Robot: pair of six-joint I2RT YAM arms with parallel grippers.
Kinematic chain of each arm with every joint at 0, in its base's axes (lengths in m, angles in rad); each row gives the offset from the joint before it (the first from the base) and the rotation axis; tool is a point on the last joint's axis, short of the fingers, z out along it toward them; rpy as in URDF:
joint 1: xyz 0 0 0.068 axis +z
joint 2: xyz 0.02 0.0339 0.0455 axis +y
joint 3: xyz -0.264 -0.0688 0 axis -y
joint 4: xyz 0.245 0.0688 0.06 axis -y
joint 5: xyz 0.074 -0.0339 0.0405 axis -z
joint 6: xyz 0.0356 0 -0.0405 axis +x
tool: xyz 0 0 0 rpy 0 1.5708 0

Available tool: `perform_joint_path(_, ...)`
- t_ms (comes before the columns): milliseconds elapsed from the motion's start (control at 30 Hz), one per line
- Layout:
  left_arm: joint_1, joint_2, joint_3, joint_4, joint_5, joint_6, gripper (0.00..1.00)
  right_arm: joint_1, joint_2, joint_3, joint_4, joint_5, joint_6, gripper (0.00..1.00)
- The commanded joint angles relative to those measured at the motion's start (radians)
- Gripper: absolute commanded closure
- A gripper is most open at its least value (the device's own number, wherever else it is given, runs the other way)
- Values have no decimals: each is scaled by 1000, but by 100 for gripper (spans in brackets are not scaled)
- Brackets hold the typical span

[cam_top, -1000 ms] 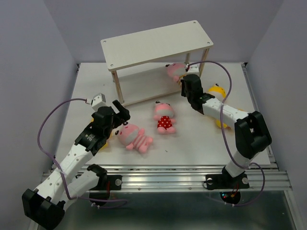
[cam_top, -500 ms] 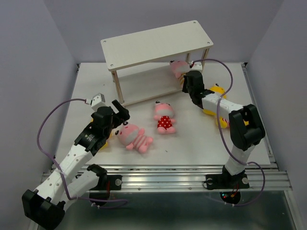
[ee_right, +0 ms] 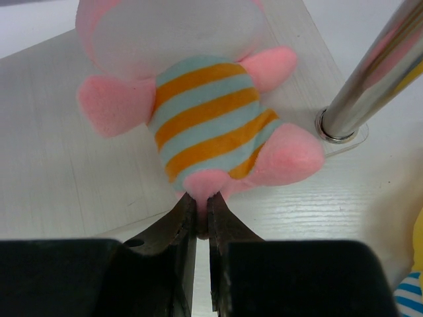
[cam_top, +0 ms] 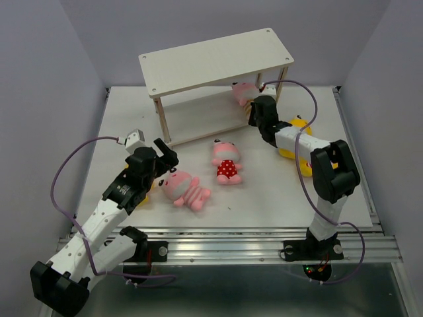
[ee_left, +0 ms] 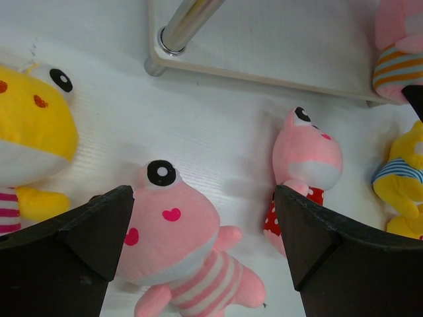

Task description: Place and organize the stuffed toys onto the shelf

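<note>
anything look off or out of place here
Nothing damaged or spilled. The right gripper pinches the orange-striped pink toy only by a small nub at its bottom, at the shelf's lower board. The red polka-dot toy lies on the table, unshelved.

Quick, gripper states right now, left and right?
Left gripper: open, holding nothing.
Right gripper: shut on the pink plush toy in an orange-and-blue striped outfit.

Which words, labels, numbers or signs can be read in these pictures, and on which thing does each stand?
None can be read in any view.
The shelf is plain; elsewhere there are only patterns: orange stripes on the held pink toy, white dots on the red-dressed toy.
</note>
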Motion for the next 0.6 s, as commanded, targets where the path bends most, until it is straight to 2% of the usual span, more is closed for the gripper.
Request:
perform_joint_path(0, 5, -20, 1, 1, -24, -1, 1, -17, 13, 60, 76, 24, 20, 96)
perform_joint_path(67, 5, -20, 1, 1, -26, -1, 1, -17, 14, 61, 76, 18, 21, 95)
perform_joint_path(200, 5, -22, 3, -3, -26, -1, 1, -17, 16, 60, 75, 20, 23, 78)
perform_joint_path(333, 5, -25, 1, -6, -27, -1, 1, -17, 13, 57, 76, 20, 23, 72)
perform_joint_path(500, 5, -22, -2, -2, -24, -3, 1, -17, 16, 60, 75, 6, 29, 71)
perform_joint_path(567, 5, -22, -2, -2, -24, -3, 1, -17, 19, 64, 73, 1, 27, 66)
